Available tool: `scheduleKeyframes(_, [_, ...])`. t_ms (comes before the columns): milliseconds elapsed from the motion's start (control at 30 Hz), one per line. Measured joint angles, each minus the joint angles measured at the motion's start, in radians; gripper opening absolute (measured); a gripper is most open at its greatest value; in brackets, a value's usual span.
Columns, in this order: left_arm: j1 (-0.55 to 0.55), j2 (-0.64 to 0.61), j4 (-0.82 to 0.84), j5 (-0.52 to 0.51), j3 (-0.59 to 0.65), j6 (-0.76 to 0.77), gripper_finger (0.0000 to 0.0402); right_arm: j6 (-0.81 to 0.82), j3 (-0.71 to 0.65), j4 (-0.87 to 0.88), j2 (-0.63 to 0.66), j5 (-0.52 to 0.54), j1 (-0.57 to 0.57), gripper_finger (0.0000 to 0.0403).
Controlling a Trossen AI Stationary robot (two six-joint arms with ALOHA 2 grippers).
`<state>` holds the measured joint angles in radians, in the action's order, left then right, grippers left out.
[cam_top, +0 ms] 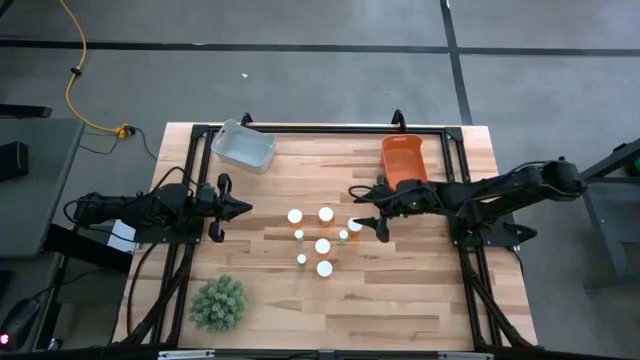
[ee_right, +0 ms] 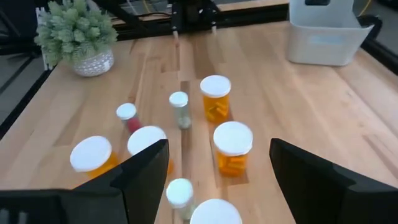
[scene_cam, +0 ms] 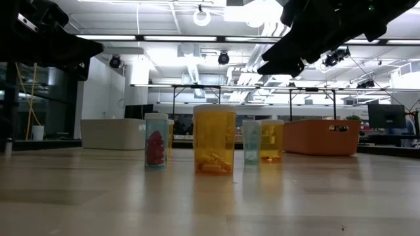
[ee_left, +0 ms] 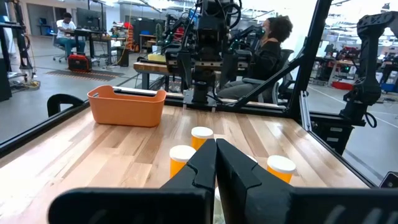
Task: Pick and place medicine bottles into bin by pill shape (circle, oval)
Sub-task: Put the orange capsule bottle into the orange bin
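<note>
Mostly amber, white-capped medicine bottles

Robotics lab: workbenches, ceiling strip lights

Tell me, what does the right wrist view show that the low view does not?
Only the right wrist view: the green plant in its white pot, the bottles' white caps from above, and the right gripper, open above them. Only the low view: the orange bin. Both show the medicine bottles and the grey bin.
</note>
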<state>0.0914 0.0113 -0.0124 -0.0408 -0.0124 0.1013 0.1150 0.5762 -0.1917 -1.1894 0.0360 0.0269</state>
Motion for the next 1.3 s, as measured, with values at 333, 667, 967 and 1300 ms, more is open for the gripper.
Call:
scheduleKeyframes(333, [0.000, 0.000, 0.000, 0.000, 0.000, 0.000, 0.0001, 0.023, 0.000, -0.007, -0.003, -0.057, 0.000, 0.0273])
scheduleKeyframes(667, [0.000, 0.000, 0.000, 0.000, 0.000, 0.000, 0.0001, 0.035, 0.000, -0.005, -0.003, -0.103, 0.000, 0.0273])
scheduleKeyframes(967, [0.000, 0.000, 0.000, 0.000, 0.000, 0.000, 0.0001, 0.038, 0.000, -0.007, -0.006, -0.123, 0.043, 0.0273])
scheduleKeyframes(1300, [0.000, 0.000, 0.000, 0.000, 0.000, 0.000, 0.0001, 0.001, 0.000, -0.074, -0.144, -0.089, 0.087, 0.0273])
